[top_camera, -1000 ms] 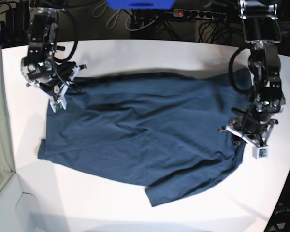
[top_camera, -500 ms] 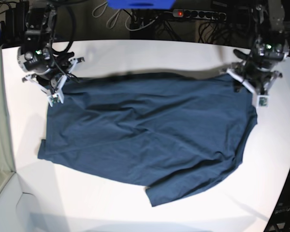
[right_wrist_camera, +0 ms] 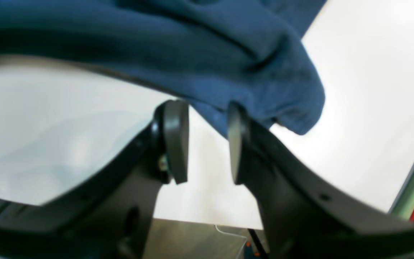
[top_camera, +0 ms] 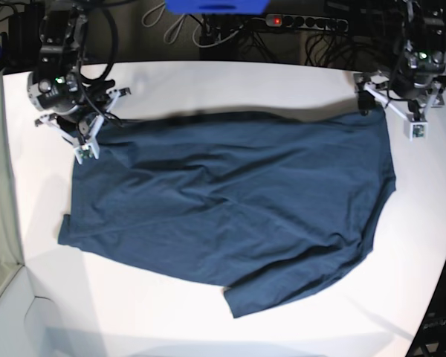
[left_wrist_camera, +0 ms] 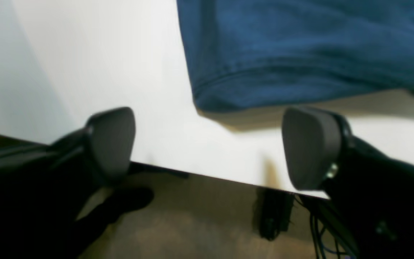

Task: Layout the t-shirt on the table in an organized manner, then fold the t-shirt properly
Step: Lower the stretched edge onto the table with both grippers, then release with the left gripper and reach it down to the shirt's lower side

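**Shirt spread wide, both grippers empty**

The t-shirt (top_camera: 223,208) lies spread across the middle of the bench (top_camera: 230,82), its long axis running from 9 o'clock to 3 o'clock in the base view, the top edge pulled fairly straight and a loose flap hanging out at 5 o'clock. Wrinkles cross the middle, so the layout looks unfinished.

At the shirt's 2 o'clock corner the left gripper (top_camera: 390,93) hovers with its jaws spread wide and nothing between them; in its wrist view the hemmed corner of the cloth (left_wrist_camera: 228,90) lies flat on the bench at 12 o'clock from the gripper (left_wrist_camera: 207,147), just clear of the pads. At the 10 o'clock corner the right gripper (top_camera: 89,126) is part open and has nothing between its pads.

Compared with a second ago, the left arm has moved from the shirt's 4 o'clock side up to the far edge and opened its jaws; the right arm has barely shifted and holds nothing. The next smoothing probably falls to the left arm, which is nearer that loose lower flap.
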Robot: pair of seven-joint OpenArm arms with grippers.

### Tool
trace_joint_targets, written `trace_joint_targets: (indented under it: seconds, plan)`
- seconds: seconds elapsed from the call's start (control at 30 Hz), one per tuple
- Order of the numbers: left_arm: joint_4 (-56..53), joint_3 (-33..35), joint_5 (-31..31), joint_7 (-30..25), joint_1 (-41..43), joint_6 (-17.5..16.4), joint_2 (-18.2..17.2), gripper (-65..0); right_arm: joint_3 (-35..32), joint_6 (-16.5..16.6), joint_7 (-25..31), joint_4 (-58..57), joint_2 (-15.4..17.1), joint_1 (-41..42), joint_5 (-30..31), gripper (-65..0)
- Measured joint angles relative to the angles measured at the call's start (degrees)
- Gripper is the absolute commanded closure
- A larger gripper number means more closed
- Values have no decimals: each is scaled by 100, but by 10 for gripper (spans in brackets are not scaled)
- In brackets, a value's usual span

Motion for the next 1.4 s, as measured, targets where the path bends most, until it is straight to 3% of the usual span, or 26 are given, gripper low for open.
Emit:
trace_joint_targets:
  seconds: [0.27,0.5,0.77,0.83,0.9,1.03,1.1,1.4]
  plan:
    - [-935,369,-17,-22,-459,-20,28,-631,2,0,0,0,0,13,0,-192]
    - [-1329,909,-28,-960,-525,22,-22,-630,4,0,17,0,17,15,-2,-192]
    - [-1578,903,-90,-1047,-778,-2,-20,-624,4,0,13,-11,17,28,-2,-192]
    - [-1644,907,-92,-1110,-811,-22,-20,-582,2,0,22,-15,17,33,0,-192]
    - [-1648,925,-87,-1167,-809,-26,-20,-497,2,0,17,-15,20,44,-2,-192]
    - [-1598,916,-79,-1071,-835,-39,-7,-147,4,0,15,-28,114,96,-11,-192]
    - [-1565,905,-66,-1051,-831,-39,0,-13,13,0,22,-28,122,127,-9,-192]
    - [-573,474,26,-855,-761,31,48,-2,133,0,17,-33,111,122,-7,-192]
